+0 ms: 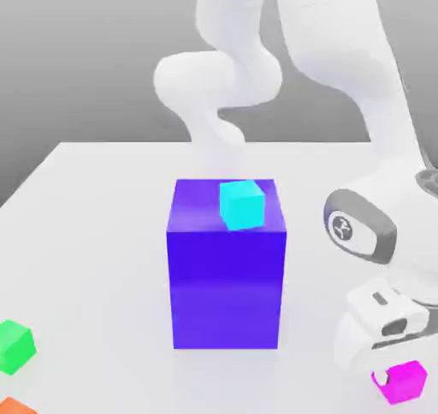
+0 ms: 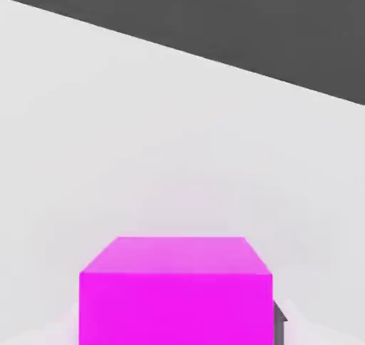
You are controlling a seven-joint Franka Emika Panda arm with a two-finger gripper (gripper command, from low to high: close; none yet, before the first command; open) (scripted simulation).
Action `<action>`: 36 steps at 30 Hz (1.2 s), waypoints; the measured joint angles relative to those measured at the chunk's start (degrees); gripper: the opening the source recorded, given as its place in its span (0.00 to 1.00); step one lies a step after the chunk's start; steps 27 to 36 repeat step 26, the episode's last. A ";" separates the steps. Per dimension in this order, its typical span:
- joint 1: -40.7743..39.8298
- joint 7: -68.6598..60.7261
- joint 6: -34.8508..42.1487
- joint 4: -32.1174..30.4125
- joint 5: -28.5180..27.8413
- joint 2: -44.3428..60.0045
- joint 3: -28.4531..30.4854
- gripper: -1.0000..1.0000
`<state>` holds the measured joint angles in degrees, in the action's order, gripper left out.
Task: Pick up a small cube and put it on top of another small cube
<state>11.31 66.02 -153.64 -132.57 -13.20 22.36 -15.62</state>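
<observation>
A magenta small cube (image 1: 404, 383) rests on the white table at the exterior view's lower right. My gripper (image 1: 392, 371) is down over it, shut on its sides. In the hand view the magenta cube (image 2: 177, 294) looms very close, with a dark fingertip (image 2: 279, 322) pressed against one side. A cyan small cube (image 1: 241, 204) sits on top of a tall blue block (image 1: 227, 284) in the middle of the table. A green small cube (image 1: 15, 346) lies at the exterior view's lower left.
The tall blue block stands between the magenta cube and the green one. A sliver of an orange cube (image 1: 13, 406) shows at the lower left corner. The arm's white links rise behind the block. The white table (image 1: 103, 233) spreads around them.
</observation>
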 joint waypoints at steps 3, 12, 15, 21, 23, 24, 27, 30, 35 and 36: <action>-4.56 -0.08 1.80 -0.77 2.82 -2.67 2.66 0.00; -18.22 1.59 3.34 -3.55 9.63 -7.42 13.63 0.00; -22.82 2.19 3.69 -4.84 11.95 -9.26 17.64 0.00; -33.39 2.46 1.46 -4.61 18.32 -6.98 25.27 0.00; -35.85 1.88 -0.28 -3.54 20.38 -4.08 25.70 1.00; -35.85 1.88 -0.28 -3.54 20.38 -4.08 25.70 1.00; -35.85 1.88 -0.28 -3.54 20.38 -4.08 25.70 1.00; -35.85 1.88 -0.28 -3.54 20.38 -4.08 25.70 1.00; -35.85 1.88 -0.28 -3.54 20.38 -4.08 25.70 1.00; -35.85 1.88 -0.28 -3.54 20.38 -4.08 25.70 1.00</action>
